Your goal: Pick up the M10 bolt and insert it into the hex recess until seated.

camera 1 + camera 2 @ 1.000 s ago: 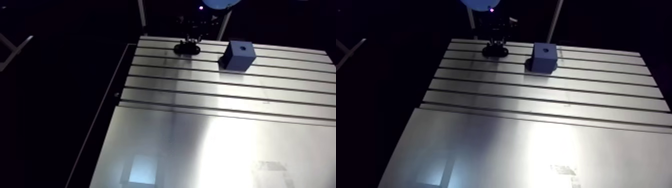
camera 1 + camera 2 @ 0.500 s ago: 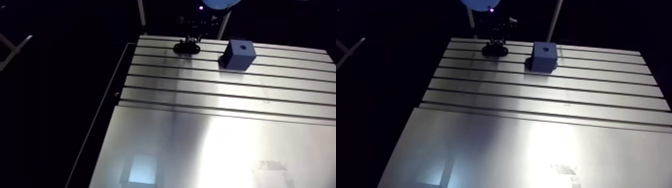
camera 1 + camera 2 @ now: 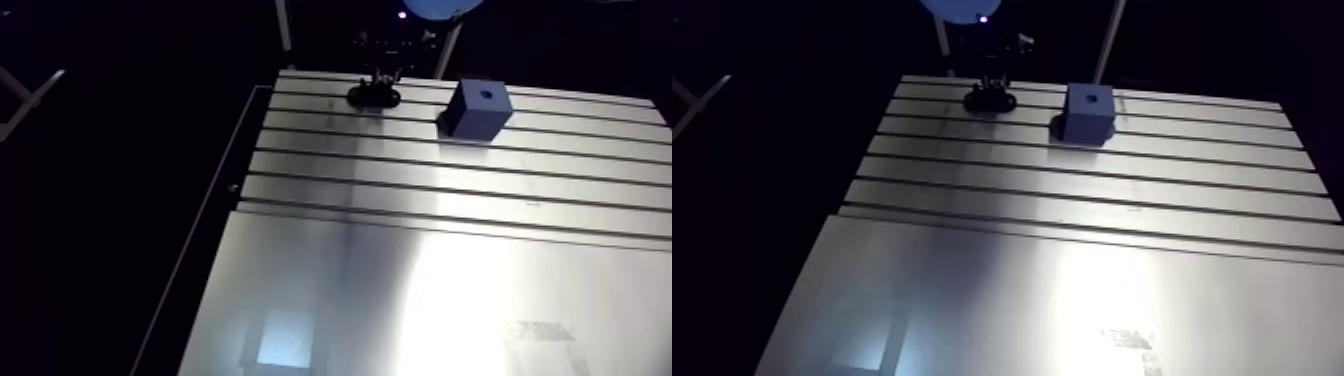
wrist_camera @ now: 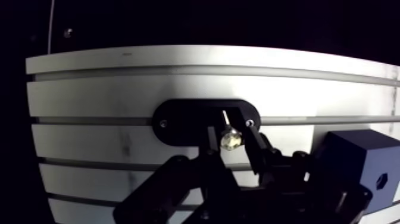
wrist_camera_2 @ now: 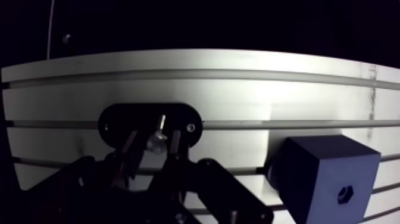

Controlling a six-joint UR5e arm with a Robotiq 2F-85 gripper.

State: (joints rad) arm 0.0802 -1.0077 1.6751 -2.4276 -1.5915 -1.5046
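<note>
The M10 bolt point(image 4: 231, 140) stands in a black oval holder point(image 4: 184, 119) at the table's far edge, its shiny head towards the wrist camera and its thin shank running down into the holder. My gripper point(image 4: 230, 128) hangs over the holder with one finger on each side of the bolt head. A narrow gap shows on both sides, so it is open. A dark blue block point(image 5: 324, 179) sits beside the holder, with the hex recess point(image 5: 345, 193) in one face. In the arm view the gripper point(image 3: 385, 75) is small and dark above the holder point(image 3: 373, 96), left of the block point(image 3: 478, 108).
The slotted aluminium table point(image 3: 420, 190) runs from the holder towards the camera, and a smooth plate point(image 3: 420, 300) covers its near half. The table's left edge point(image 3: 225, 195) drops off into darkness.
</note>
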